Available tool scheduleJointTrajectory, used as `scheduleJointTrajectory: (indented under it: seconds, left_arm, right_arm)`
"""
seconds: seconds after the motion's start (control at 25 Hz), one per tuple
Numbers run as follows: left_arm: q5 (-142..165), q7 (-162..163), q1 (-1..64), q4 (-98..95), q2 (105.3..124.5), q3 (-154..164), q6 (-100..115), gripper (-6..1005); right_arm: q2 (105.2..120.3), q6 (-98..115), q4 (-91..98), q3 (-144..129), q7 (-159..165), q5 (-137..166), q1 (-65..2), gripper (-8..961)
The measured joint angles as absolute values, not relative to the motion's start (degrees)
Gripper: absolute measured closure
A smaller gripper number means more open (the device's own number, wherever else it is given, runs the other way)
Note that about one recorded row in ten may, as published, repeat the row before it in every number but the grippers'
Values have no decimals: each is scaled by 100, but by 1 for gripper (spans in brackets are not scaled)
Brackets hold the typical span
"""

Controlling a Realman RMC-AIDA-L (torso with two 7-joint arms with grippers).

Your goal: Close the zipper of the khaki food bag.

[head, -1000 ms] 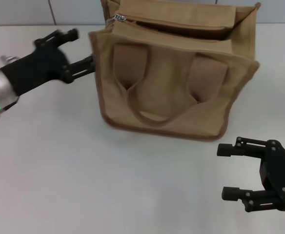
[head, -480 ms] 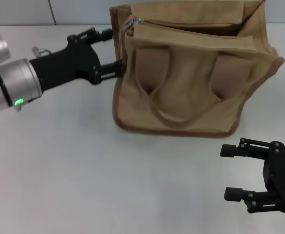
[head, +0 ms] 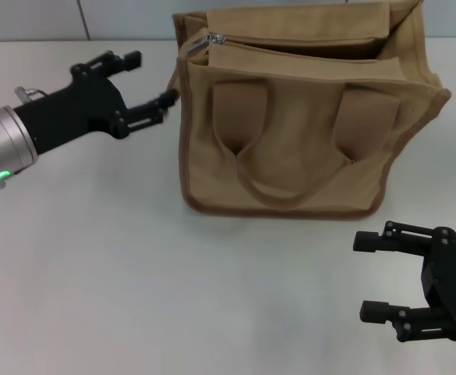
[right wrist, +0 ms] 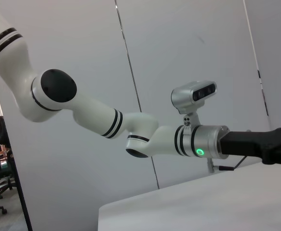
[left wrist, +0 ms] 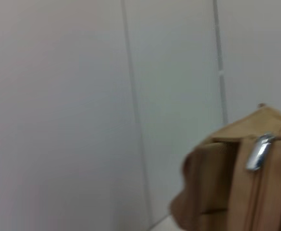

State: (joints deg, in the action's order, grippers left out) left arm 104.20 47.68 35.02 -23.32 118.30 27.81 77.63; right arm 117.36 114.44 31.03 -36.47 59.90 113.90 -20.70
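The khaki food bag (head: pixel 302 117) stands at the table's (head: pixel 95 273) far side, its top cut off. The left gripper (head: pixel 151 78), fingers spread and empty, sits just left of it near the zipper (head: pixel 215 37) slider. The right gripper (head: pixel 371 276) rests open and empty at near right.

The boxy tan khaki food bag (head: pixel 298 148) is matt woven cloth, canvas-like, with darker brown fabric piping on its edges. Its zipper (head: pixel 290 41) has a khaki cloth tape and a small shiny silver metal slider (left wrist: pixel 258 151). The black left gripper (head: pixel 154 78) and black right gripper (head: pixel 372 275) look like matt hard plastic or coated metal. The white table (head: pixel 134 273) is smooth and matt.
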Motion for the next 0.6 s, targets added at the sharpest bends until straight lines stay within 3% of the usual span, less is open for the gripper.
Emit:
scheduleJointTrajectory:
  seconds: [0.6]
  left_arm:
    - [10258, 4650, 3520, -2315, 11866, 3167, 8068, 205]
  right_arm:
    - [11740, 11461, 3103, -3647, 6014, 11390, -2058, 165]
